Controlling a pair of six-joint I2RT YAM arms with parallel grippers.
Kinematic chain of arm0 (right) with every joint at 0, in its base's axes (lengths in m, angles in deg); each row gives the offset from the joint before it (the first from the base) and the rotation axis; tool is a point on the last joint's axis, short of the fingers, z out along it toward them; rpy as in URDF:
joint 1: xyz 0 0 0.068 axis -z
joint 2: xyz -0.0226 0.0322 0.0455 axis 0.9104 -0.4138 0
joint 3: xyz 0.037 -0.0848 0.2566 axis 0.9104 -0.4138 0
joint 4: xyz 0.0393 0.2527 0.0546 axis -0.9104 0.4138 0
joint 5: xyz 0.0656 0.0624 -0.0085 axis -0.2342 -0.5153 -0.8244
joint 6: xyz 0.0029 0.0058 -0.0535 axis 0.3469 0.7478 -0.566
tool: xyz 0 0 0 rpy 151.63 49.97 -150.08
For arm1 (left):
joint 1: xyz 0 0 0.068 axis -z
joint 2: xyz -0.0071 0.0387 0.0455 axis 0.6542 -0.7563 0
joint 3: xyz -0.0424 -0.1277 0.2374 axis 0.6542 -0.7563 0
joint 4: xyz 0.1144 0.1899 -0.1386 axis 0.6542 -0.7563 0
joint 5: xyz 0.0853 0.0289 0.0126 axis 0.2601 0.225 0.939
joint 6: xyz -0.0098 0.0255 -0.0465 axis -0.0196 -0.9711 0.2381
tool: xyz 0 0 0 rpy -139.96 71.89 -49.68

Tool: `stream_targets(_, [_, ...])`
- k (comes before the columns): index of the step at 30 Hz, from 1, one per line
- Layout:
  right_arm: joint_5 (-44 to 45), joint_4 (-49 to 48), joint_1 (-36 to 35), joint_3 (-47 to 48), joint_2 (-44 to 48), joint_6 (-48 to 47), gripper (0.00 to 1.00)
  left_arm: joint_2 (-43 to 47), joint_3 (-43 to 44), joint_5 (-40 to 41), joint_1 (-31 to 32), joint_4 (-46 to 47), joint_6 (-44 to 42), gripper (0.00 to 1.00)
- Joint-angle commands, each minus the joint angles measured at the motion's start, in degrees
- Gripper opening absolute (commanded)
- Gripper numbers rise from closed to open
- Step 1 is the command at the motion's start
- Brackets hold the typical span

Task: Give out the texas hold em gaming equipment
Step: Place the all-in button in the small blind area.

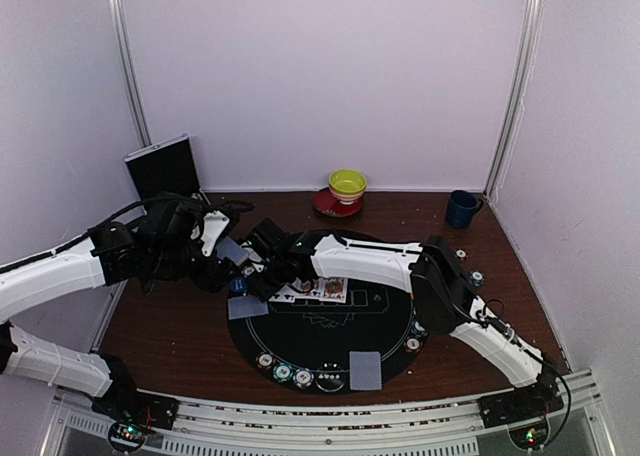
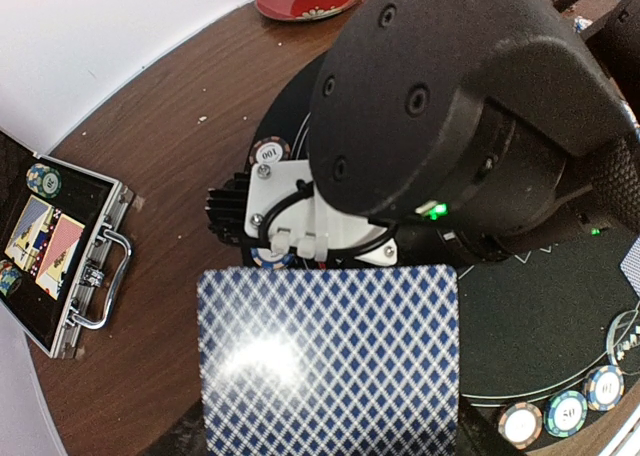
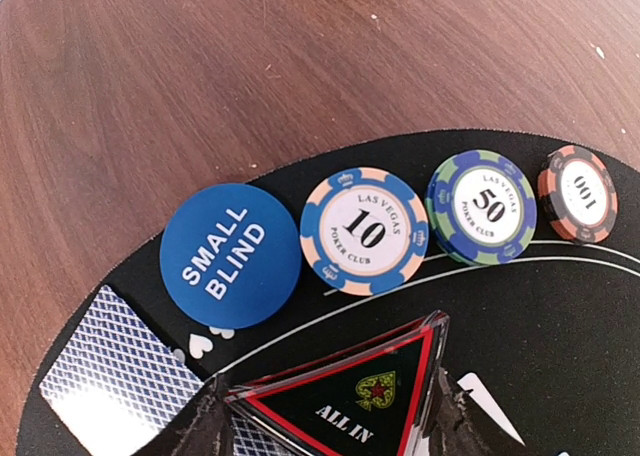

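Note:
In the left wrist view a blue-diamond-backed playing card [image 2: 330, 361] fills the space between my left gripper's [image 2: 330, 438] jaws and hides them; it is held by its side edges. My right gripper [image 3: 330, 416] is shut on a clear triangular ALL IN plaque [image 3: 350, 396] just above the black round mat [image 3: 560, 336]. Beyond it on the mat lie a blue SMALL BLIND disc [image 3: 230, 254] and poker chips marked 10 [image 3: 364, 231], 50 [image 3: 482, 206] and 100 [image 3: 577, 193]. Both grippers meet at the mat's far left [image 1: 250, 266].
Face-up cards [image 1: 315, 288] and face-down cards [image 1: 365, 369] lie on the mat, with chips [image 1: 295, 376] along its near rim. An open case [image 2: 60, 246] sits at the left. A yellow-green bowl [image 1: 347, 184] and a dark mug [image 1: 461, 208] stand at the back.

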Motion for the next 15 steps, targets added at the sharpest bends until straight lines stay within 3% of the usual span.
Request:
stream_targets(1, [0.95,-0.71,-0.5,2.04,-1.23,0.32,0.56,1.01,-0.29,-0.25,-0.53,3.26,0.05,0.63])
stream_targets(15, [-2.08,0.95,-0.86,1.67,0.99,1.24,0.78,1.1,-0.31,-0.11,-0.49,3.27,0.0,0.63])
